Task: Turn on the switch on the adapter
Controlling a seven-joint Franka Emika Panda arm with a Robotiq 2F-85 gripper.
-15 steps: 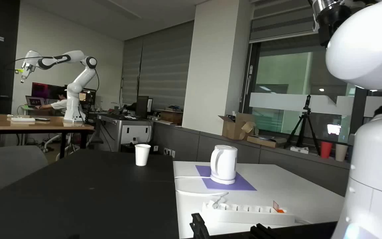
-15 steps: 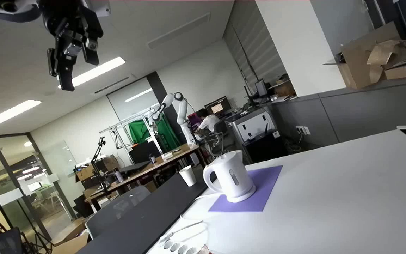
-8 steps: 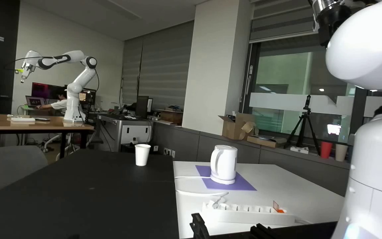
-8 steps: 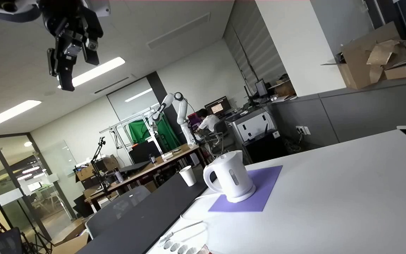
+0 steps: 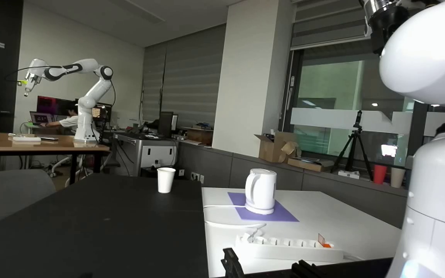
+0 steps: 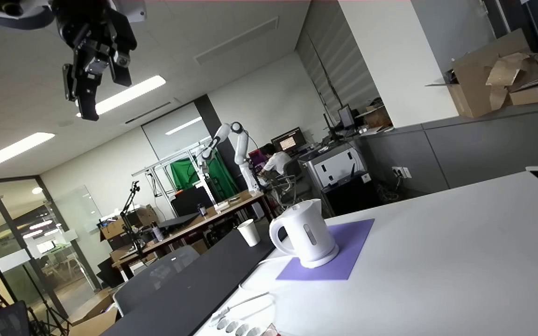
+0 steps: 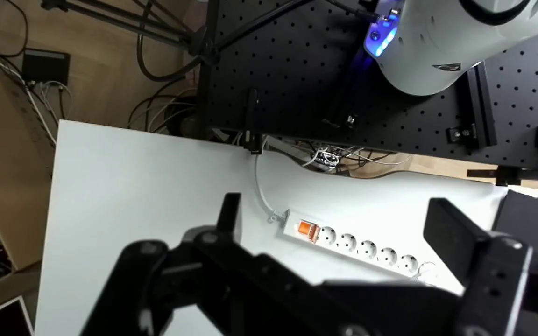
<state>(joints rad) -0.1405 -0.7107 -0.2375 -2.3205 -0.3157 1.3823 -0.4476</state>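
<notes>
The adapter is a long white power strip [image 5: 292, 253] on the white table; the wrist view also shows the strip [image 7: 348, 249], and its end reaches the bottom edge of an exterior view [image 6: 231, 326]. The switch [image 7: 304, 227] is an orange button at the cable end. It also shows in an exterior view [image 5: 327, 245]. A clear orange cover [image 7: 315, 233] stands raised beside it. A plug sits in the far socket. My gripper [image 7: 334, 217] is open and empty, high above the strip; in an exterior view the gripper [image 6: 106, 98] hangs near the top left.
A white kettle [image 5: 260, 192] stands on a purple mat [image 5: 284, 214] behind the strip. A white cup [image 5: 165, 180] stands on the black table [image 5: 102, 224]. Black clamps [image 7: 253, 121] grip the perforated black base plate [image 7: 287, 88]. Cables hang in the gap between base plate and table.
</notes>
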